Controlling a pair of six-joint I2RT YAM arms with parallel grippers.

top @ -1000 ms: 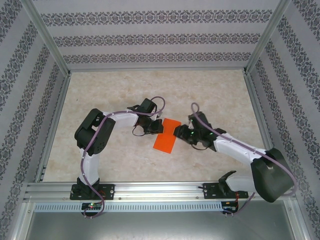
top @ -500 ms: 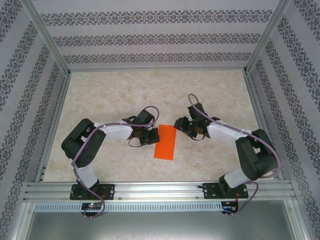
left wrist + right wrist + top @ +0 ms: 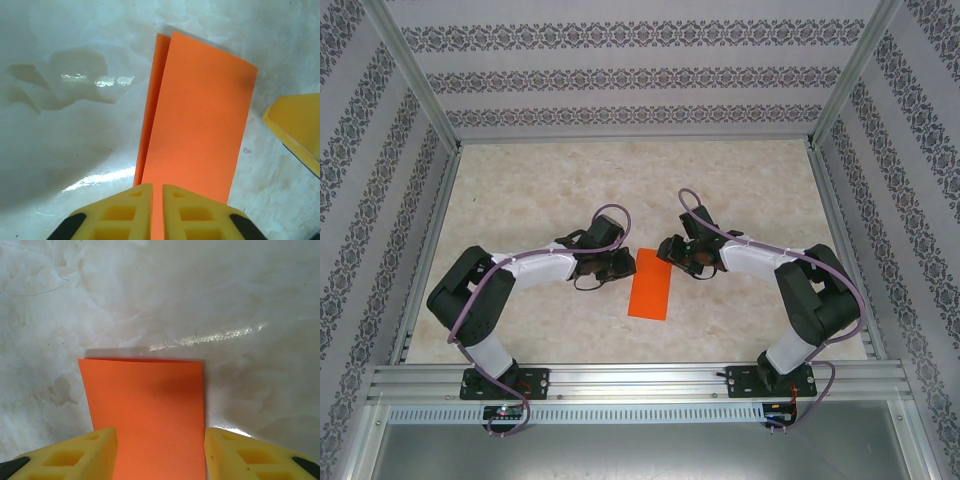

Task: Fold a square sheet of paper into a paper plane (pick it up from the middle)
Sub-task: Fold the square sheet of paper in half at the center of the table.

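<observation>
Thin folded orange paper sheet (image 3: 653,285), centre frame, likely light and floppy; pinch its folded edge. Your left gripper (image 3: 156,188): grip unclear; right gripper (image 3: 159,436) spread.

The square sheet of paper (image 3: 651,289) is bright orange, folded into a narrow rectangle. It lies flat on the table (image 3: 540,190), its layers slightly offset.

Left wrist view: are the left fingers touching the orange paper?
Cannot tell. The left wrist view has the left fingers overlapping the square sheet of paper, orange showing between them; neither contact nor gap is plain.
</observation>
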